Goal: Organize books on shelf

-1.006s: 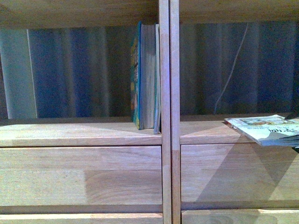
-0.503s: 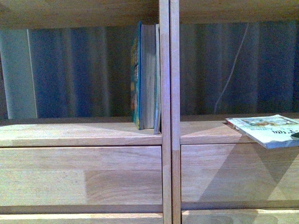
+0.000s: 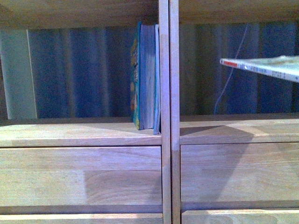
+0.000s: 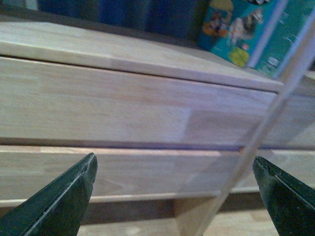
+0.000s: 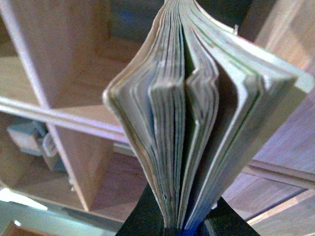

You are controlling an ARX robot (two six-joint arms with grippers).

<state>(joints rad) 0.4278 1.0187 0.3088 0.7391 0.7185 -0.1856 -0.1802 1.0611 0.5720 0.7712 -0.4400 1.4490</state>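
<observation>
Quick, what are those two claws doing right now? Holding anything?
Left gripper: open, holding nothing.
Right gripper: shut on the thin floppy white-covered booklet, whose pages fan out.

My front view is dim, with a blue-violet cast and heavy grain. The open backs of the shelf (image 3: 165,140) read as murky dark-blue stripes. Light seems to fall from above and to my right: the booklet (image 3: 268,66) throws a broad slanting shadow over the ledge and drawer front (image 3: 219,172) beneath it. The teal book (image 3: 147,77) has soft edges.

From my left wrist the wood looks smeared and the upright post is blurred. The 2 dark fingers (image 4: 59,201) of my left gripper (image 4: 174,164) are nearly featureless.

From my right wrist the booklet's fanned pages are close and fairly sharp. The background is hazy, with 1 pale glare patch in a corner.
</observation>
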